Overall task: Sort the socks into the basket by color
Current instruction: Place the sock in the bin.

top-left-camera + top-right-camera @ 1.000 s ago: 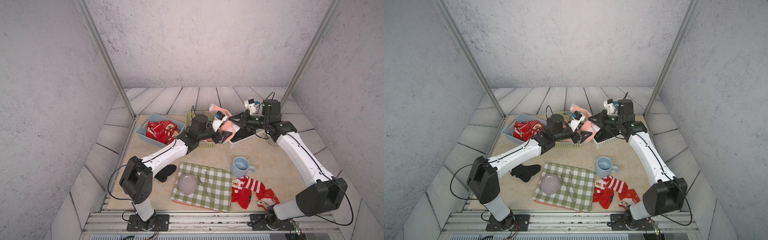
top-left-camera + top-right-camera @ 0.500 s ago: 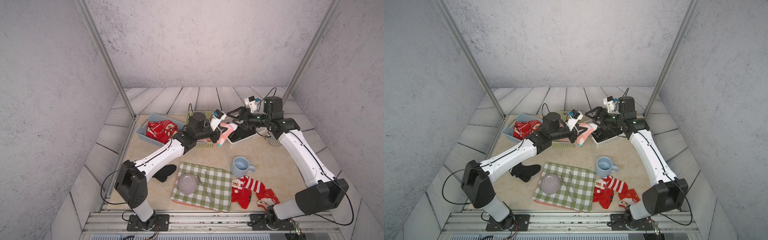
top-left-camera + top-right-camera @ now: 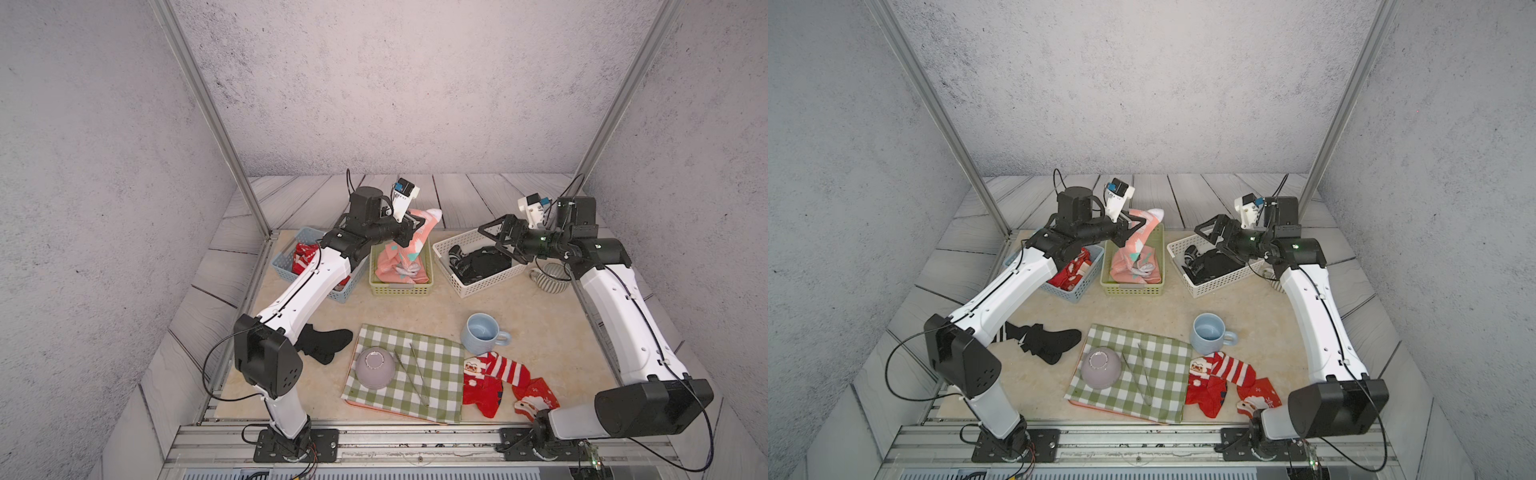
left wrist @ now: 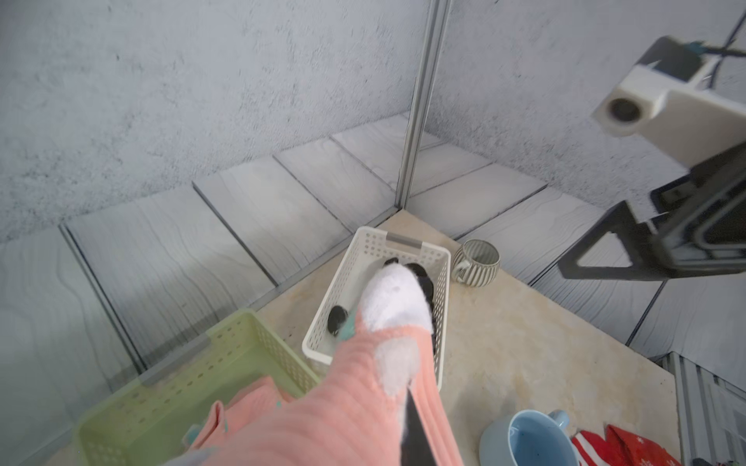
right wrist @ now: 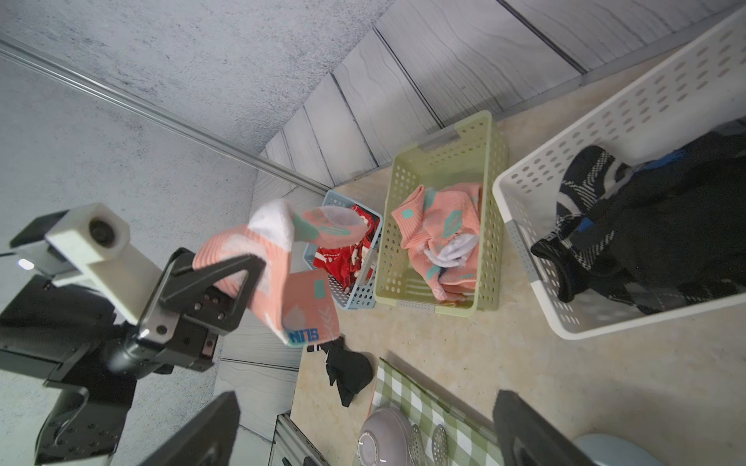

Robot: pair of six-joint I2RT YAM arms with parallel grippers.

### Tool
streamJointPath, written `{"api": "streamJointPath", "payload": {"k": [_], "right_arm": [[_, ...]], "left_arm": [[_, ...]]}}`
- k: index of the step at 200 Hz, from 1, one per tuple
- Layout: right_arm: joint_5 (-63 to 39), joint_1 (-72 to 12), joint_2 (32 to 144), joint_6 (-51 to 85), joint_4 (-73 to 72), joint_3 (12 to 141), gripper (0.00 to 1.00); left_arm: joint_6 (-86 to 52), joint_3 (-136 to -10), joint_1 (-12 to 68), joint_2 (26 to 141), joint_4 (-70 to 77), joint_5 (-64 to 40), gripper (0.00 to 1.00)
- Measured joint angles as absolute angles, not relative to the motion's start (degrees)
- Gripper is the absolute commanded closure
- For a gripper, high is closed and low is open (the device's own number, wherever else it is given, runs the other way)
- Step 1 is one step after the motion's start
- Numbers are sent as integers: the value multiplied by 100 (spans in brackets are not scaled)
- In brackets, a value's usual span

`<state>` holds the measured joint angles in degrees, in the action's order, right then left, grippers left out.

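Observation:
My left gripper (image 3: 415,227) is shut on a pink sock (image 3: 424,232) with teal patches and a white toe. It holds the sock in the air over the green basket (image 3: 401,287), where more pink socks (image 3: 401,266) lie. My right gripper (image 3: 492,241) stands wide open and holds nothing, above the white basket (image 3: 482,286) of black socks (image 3: 482,262). Red socks (image 3: 303,255) fill the blue basket (image 3: 282,257). On the table lie a black sock (image 3: 324,343) and red Christmas socks (image 3: 498,378). The right wrist view shows the pink sock (image 5: 274,258) draped over the left fingers.
A green-checked cloth (image 3: 419,390) near the front edge carries an upturned grey bowl (image 3: 375,368) and metal tongs (image 3: 417,374). A blue mug (image 3: 482,332) stands beside it. A striped mug (image 3: 550,278) sits right of the white basket, under my right arm.
My left gripper shut on the pink sock. The right gripper opened, let the sock go and drew back to the right. The left one moved the sock over the green basket.

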<state>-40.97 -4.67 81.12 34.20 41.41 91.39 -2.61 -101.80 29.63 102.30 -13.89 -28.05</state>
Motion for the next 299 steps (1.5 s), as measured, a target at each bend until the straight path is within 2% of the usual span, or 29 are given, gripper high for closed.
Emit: {"api": "streamJointPath", "payload": {"k": [52,97,144,161,179,193,205,227,251,299], "right_arm": [[-3946,-427,8110,3129,4405,9087,1],[-3879,-314,8112,3076,4501,8984,1],[-3883,-303,8121,3076,4510,8840,1],[-3881,-303,8145,3079,4517,8829,1],[-3883,-303,8202,3079,4517,8829,1],[-3881,-303,8246,3079,4517,8827,1],[-3881,-303,8270,3079,4515,8807,1],[-3881,-303,8285,3081,4521,8761,1],[-3883,-303,8305,3083,4517,8757,1],[-3889,-303,8305,3127,4418,8755,1]], "left_arm": [[-447,-10490,2735,11351,-1824,-2460,100],[-526,-11723,2512,12661,-2204,-2257,100],[-755,-12376,2373,13703,-2324,-2156,100],[-823,-12667,2338,14051,-2368,-2134,91],[-899,-12884,2324,14326,-2377,-2108,87],[-947,-12934,2320,14451,-2368,-2086,72],[-1002,-12936,2303,14516,-2379,-2075,69],[-1052,-12934,2285,14547,-2375,-2108,55],[-1061,-12820,2265,14510,-2211,-2193,46],[-1074,-12350,2257,13996,-2080,-2346,38]]}}
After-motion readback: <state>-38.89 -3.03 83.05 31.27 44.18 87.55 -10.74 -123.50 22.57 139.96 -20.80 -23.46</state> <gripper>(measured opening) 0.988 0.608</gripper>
